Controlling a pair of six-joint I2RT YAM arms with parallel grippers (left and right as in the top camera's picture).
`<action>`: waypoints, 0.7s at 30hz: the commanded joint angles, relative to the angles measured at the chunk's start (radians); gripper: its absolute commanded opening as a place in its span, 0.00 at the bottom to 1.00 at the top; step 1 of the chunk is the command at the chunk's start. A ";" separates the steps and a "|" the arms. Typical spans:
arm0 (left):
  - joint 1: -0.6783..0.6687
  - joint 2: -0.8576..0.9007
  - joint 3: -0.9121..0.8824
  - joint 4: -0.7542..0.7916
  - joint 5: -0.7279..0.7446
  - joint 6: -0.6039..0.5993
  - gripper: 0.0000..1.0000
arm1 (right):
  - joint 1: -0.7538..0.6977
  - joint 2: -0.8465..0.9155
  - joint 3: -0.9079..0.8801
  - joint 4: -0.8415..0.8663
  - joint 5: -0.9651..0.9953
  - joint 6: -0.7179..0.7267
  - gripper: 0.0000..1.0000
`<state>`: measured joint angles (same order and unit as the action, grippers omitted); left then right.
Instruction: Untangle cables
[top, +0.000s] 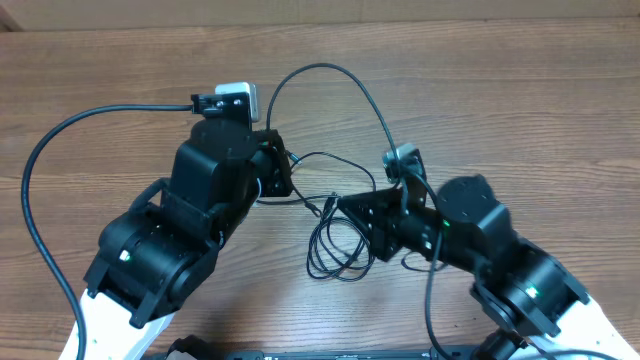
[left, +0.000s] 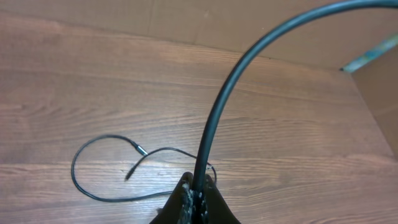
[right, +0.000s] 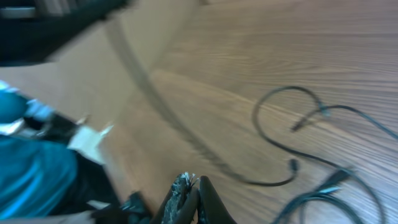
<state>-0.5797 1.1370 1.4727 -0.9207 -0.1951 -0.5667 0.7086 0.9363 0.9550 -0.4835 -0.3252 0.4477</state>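
**Left jaws.** Closed: in the left wrist view the two dark fingertips (left: 185, 191) meet at the bottom edge. A thick black cable (left: 225, 96) rises from right at the tips and arcs to the upper right. Whether it is pinched or only passes in front cannot be told.

**Right jaws.** Closed: in the right wrist view the fingertips (right: 180, 190) stand together low in a blurred frame, above bare wood.

**Task objects.** The cables (top: 322, 206) are thin black strands lying on the desk (top: 520, 90) between the two arms.
- From overhead, several overlapping loops lie just in front of the right jaws. Looser strands run from them toward the left jaws, and one small plug end lies between the two.
- In the left wrist view, one strand (left: 140, 150) forms an open loop to the left of the tips and runs on to pass just beyond them. Contact there cannot be told.
- In the right wrist view, the strands (right: 292, 165) spread to the right of the tips, apart from them.

**Arms.** The left arm (top: 190, 210) reaches in from the lower left and the right arm (top: 480, 235) from the lower right. Both are bent toward the middle of the desk, so the two sets of jaws lie near each other.

**Surroundings.** A tan wall (left: 186, 18) rises behind the wooden desk. A blurred teal shape (right: 25, 174) fills the left of the right wrist view.
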 joint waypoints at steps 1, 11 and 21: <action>0.011 0.002 0.015 0.011 -0.003 -0.119 0.04 | 0.006 -0.017 0.002 -0.002 -0.131 -0.024 0.04; 0.011 0.000 0.015 0.043 0.254 -0.137 0.04 | 0.060 0.063 0.001 0.007 -0.050 -0.215 0.04; 0.011 0.000 0.015 -0.014 0.254 -0.109 0.04 | 0.060 0.059 0.002 0.060 0.047 -0.248 0.04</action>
<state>-0.5739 1.1412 1.4727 -0.9157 0.0742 -0.6846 0.7631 1.0145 0.9550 -0.4416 -0.3099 0.2272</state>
